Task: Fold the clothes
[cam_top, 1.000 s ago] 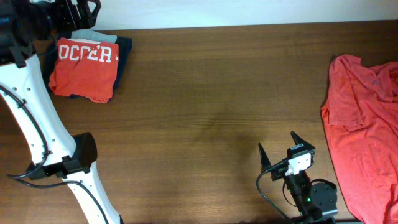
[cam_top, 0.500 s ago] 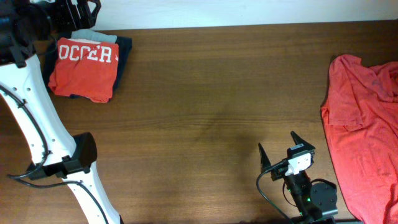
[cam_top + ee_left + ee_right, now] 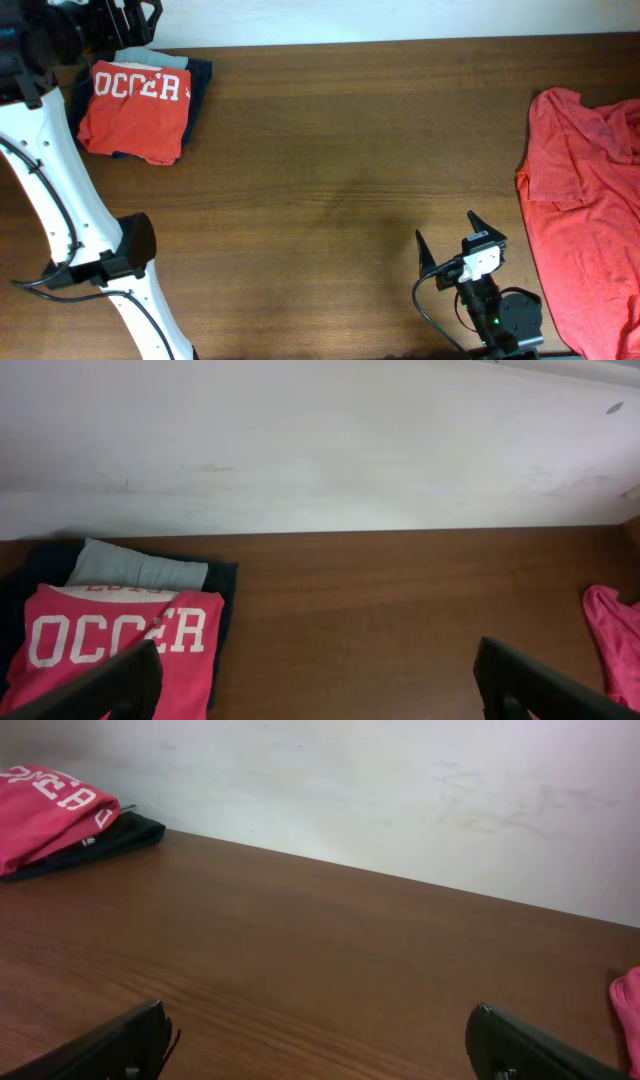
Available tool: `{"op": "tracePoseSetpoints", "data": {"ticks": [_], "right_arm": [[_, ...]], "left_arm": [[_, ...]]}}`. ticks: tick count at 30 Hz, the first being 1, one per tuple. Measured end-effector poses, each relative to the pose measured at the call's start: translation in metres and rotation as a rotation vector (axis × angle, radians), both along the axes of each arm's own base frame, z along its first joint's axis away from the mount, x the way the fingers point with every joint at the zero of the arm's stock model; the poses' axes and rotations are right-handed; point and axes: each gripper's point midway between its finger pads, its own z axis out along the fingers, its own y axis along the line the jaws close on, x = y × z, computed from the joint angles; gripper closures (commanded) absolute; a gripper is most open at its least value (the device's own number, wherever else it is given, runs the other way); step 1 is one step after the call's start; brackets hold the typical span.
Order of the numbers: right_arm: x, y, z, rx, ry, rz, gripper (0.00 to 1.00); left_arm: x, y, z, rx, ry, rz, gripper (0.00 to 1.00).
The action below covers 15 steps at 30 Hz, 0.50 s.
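Observation:
One folded orange-red shirt with white block letters lies on top of a stack at the table's far left. An unfolded orange-red shirt lies spread and crumpled at the right edge. My left gripper hangs above the stack's back edge. In the left wrist view it is open, with the folded shirt under its left finger and nothing between the fingers. My right gripper stands open and holds nothing near the front edge, left of the unfolded shirt. Only bare wood lies between its fingers in the right wrist view.
Under the folded shirt lie a dark navy garment and a light blue-grey one. The brown wooden table backs onto a white wall. The white left arm runs along the left side.

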Motion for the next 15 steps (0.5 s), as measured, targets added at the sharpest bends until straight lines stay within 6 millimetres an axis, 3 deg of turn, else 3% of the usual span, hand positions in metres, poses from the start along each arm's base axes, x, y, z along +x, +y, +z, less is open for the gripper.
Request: {"op": "tracePoseSetpoints", "data": {"ticks": [9, 13, 15], "right_arm": [[0.000, 0.000, 0.000, 0.000, 0.000, 0.000, 0.01], [0.000, 0.000, 0.000, 0.000, 0.000, 0.000, 0.01], [0.000, 0.000, 0.000, -0.001, 0.000, 0.000, 0.01]], "left_arm": [[-0.008, 0.008, 0.011, 0.004, -0.021, 0.019, 0.01], [-0.037, 0.023, 0.030, 0.007, -0.031, 0.067, 0.01], [-0.061, 0.027, 0.042, 0.009, -0.030, 0.092, 0.01]]}}
